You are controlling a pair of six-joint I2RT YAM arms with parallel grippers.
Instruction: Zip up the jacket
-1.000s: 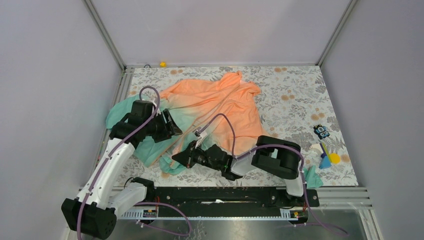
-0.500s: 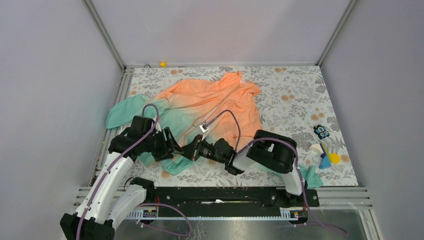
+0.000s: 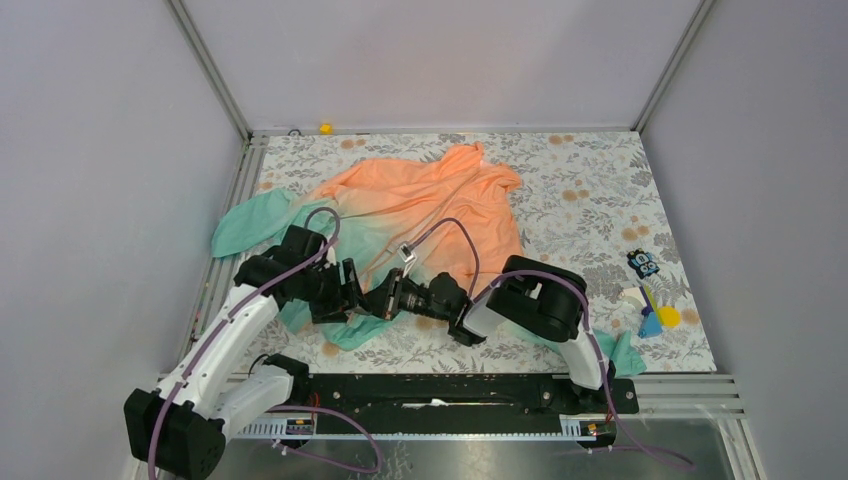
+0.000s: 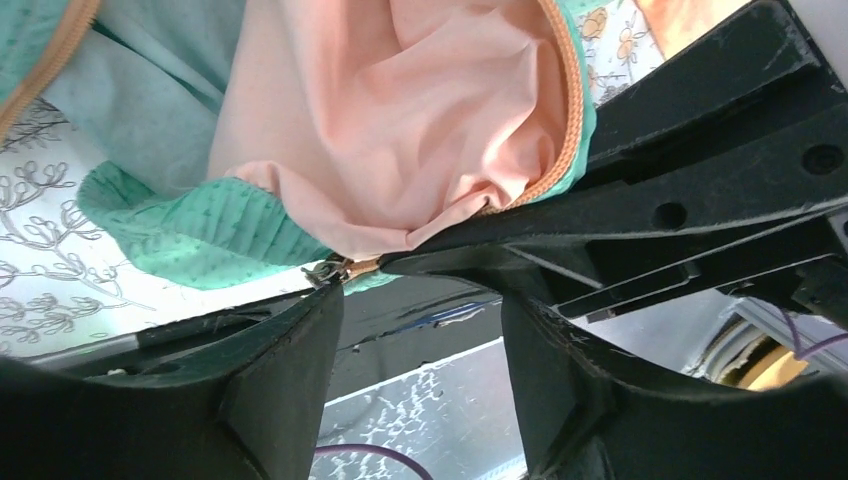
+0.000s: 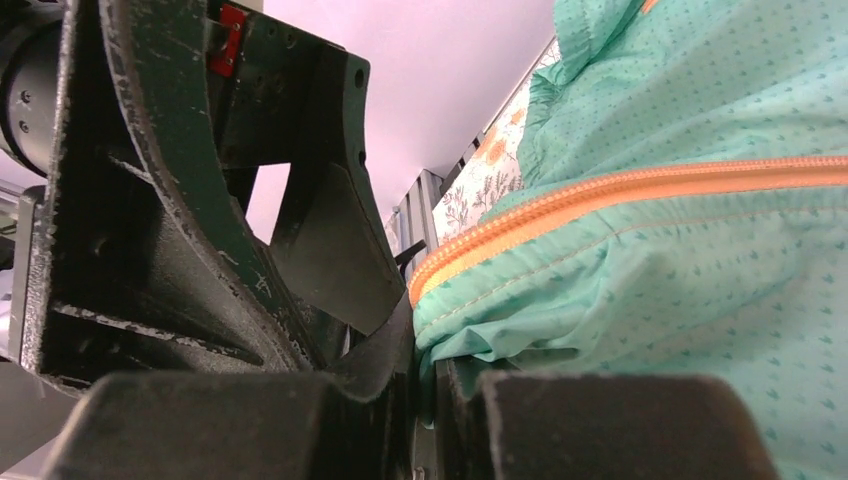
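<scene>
A table (image 3: 600, 180) with a grey floral surface is enclosed by pale walls (image 3: 100, 150) and metal rails (image 3: 450, 130). A small yellow object (image 3: 325, 128) is seen at the far rail. Near the right edge, a dark blue toy figure (image 3: 643, 264), a white scrap (image 3: 632, 296), a blue wedge (image 3: 650, 324) and a yellow disc (image 3: 668, 316) are grouped. A teal piece of cloth (image 3: 626, 352) is laid near the front rail.

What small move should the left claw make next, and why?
Probably ease the left claw forward and close on the zipper pull: its jaws stand open with the pull just ahead of them, while the right claw pinches the jacket hem beside the zipper.
</scene>
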